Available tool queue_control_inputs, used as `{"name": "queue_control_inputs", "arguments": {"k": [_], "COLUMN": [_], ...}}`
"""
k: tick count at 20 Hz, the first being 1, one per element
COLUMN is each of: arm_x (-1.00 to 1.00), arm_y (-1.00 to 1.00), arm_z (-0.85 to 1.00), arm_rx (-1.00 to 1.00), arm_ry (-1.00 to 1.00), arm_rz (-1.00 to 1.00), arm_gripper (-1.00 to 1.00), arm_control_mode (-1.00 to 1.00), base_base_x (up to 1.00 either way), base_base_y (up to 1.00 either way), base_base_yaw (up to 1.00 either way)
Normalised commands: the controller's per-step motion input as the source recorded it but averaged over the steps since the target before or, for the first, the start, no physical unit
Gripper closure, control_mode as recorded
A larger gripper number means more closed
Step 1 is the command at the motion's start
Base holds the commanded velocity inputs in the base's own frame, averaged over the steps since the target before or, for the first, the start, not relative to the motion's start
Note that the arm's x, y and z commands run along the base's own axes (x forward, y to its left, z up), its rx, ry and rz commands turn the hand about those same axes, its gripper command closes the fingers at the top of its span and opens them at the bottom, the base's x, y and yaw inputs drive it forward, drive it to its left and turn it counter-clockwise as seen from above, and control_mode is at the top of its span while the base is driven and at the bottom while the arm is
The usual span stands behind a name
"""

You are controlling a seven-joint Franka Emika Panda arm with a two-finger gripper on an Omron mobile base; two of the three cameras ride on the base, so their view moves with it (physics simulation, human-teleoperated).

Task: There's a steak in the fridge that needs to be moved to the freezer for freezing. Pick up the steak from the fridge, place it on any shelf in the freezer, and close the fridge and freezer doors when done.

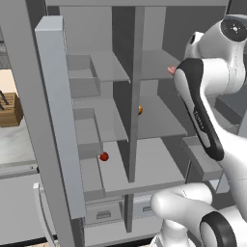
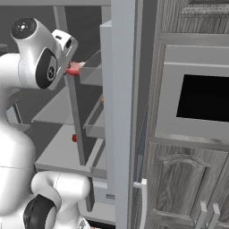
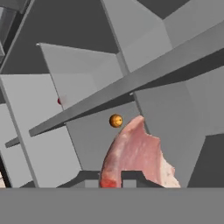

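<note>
My gripper (image 3: 114, 179) is shut on the steak (image 3: 138, 153), a pink-red slab with a paler edge that sticks out past the fingertips. In the right base view the gripper (image 2: 67, 66) holds the steak (image 2: 74, 68) in the air at the level of an upper shelf, in front of the open grey unit. From the left base camera only the steak's pink tip (image 1: 171, 70) shows past my forearm, by the right half's upper shelf (image 1: 154, 65). Both doors stand swung open: one (image 1: 58, 120) at the left, one (image 2: 120, 112) at the right, each seen edge-on.
A vertical divider (image 1: 135, 96) splits the unit into two halves of grey shelves. A small orange ball (image 1: 140, 110) lies on a middle shelf by the divider, and a small red ball (image 1: 103, 156) on a lower left shelf. A built-in oven (image 2: 201, 98) stands to the right.
</note>
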Motion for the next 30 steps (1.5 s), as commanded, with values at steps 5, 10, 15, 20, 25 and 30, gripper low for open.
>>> {"name": "queue_control_inputs", "arguments": {"k": [5,10,15,20,25,30], "arm_x": [0.25,0.38,0.38,0.42,0.42,0.41], "arm_y": [-0.18,-0.10,-0.06,-0.02,0.00,-0.06], "arm_z": [-0.15,-0.15,-0.14,0.00,0.00,0.00], "arm_rx": [-0.02,-0.01,-0.02,-0.01,-0.04,-0.02], "arm_ry": [0.01,0.00,0.00,0.00,0.00,0.06], "arm_rz": [0.01,0.05,0.05,0.01,0.00,0.00], "arm_gripper": [1.00,1.00,1.00,1.00,1.00,1.00], "arm_control_mode": [-1.00,-1.00,-1.00,-1.00,-1.00,-1.00], "base_base_x": [0.00,0.00,0.00,0.00,0.00,0.00], "base_base_y": [0.00,0.00,0.00,0.00,0.00,0.00], "base_base_yaw": [0.00,0.00,0.00,0.00,0.00,0.00]}}
